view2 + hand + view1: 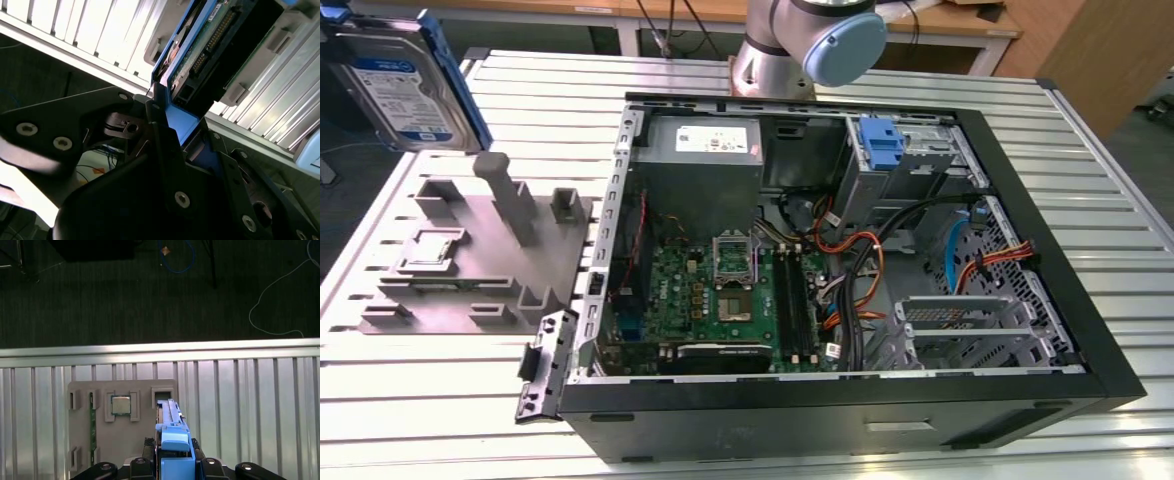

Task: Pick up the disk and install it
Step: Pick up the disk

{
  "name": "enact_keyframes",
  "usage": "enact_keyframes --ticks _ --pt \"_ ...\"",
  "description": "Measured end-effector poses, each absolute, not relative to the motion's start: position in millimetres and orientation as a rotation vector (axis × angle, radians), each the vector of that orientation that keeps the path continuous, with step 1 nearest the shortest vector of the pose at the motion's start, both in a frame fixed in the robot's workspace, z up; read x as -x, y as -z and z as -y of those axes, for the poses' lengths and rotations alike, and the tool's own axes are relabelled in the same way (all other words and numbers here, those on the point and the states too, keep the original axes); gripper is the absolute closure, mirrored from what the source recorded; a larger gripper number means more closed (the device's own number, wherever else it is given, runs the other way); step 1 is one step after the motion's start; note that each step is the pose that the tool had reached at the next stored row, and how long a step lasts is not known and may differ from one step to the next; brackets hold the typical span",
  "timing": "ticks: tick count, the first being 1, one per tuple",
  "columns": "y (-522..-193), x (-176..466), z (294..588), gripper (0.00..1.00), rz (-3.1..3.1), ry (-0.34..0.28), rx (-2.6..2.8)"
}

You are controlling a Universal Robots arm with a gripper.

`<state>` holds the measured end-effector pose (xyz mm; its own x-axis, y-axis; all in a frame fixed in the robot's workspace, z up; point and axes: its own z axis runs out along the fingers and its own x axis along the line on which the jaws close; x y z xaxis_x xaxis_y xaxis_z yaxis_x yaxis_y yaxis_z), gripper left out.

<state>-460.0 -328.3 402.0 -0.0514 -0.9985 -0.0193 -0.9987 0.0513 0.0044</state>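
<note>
**Disk aloft in claw, well off the case**

Exterior view:
- The disk (398,85) is up in the air at the view's upper left. It stands near upright, with the white-and-blue label toward the camera and the blue frame along its edge.
- It hangs over the far left end of the slatted tabletop (440,400), beyond the grey fixture (480,260), and touches neither.
- It is well apart from the open black case (854,420), which lies on its side across the view's centre and right.
- Inside the case are a green motherboard (720,290), a grey box (707,150) with a white sticker at the far side, and an upright blue latch (883,150) to that box's right in this view.
- The arm (807,40) rises from behind the case.

First wrist view:
- The claw (175,462) pinches the disk (172,427), which shows edge-on, with black jaws tight against either side of the blue frame.
- Past the disk, the fixture (125,440) lies flat on the tabletop.
- A square chip (120,405) sits in one recess of the fixture, and a thin green stick (92,422) stands in a slot near it.

Second wrist view:
- The claw (182,132) is clamped on the blue frame, with a black finger (157,107) flat against it.
- The disk's (220,35) circuit-board face and connector end show, with the tabletop slats behind.
</note>
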Motion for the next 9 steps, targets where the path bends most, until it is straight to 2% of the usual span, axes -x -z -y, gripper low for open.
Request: enact_keyframes --ticks 9 --pt "-415 460 328 0.64 -2.269 -0.028 2.155"
